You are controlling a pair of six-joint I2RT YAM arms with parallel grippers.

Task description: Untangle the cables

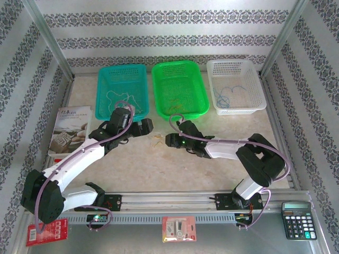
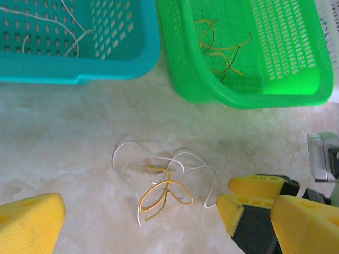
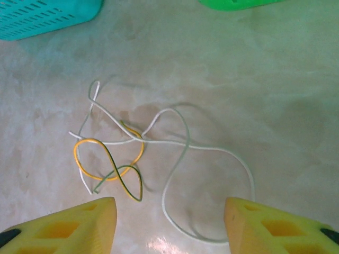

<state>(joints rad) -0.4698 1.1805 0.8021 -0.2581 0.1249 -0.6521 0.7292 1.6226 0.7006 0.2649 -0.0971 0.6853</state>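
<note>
Partly done: white cords [image 2: 53, 24] lay in teal basket [image 1: 99, 90], yellow cords [image 2: 222, 50] in green basket [image 1: 155, 84], blue cords [image 1: 225, 98] in white basket [image 1: 233, 62]. Left to do: white-yellow tangle [image 3: 132, 153] on counter [image 1: 175, 169], between pincers, not yet separated. Left pincer [image 1: 150, 127] spread wide, empty. Right pincer [image 3: 169, 227] spread, empty, just beside tangle.

Thin floppy cables [image 3: 142, 139]: cream-white, yellow-orange (partly dark green), ahead of the right jaws.
Perforated plastic baskets: teal basket [image 1: 114, 79], green basket [image 1: 177, 79], white basket [image 1: 233, 71].
Tabletop [image 3: 254, 79]: marbled beige.
</note>
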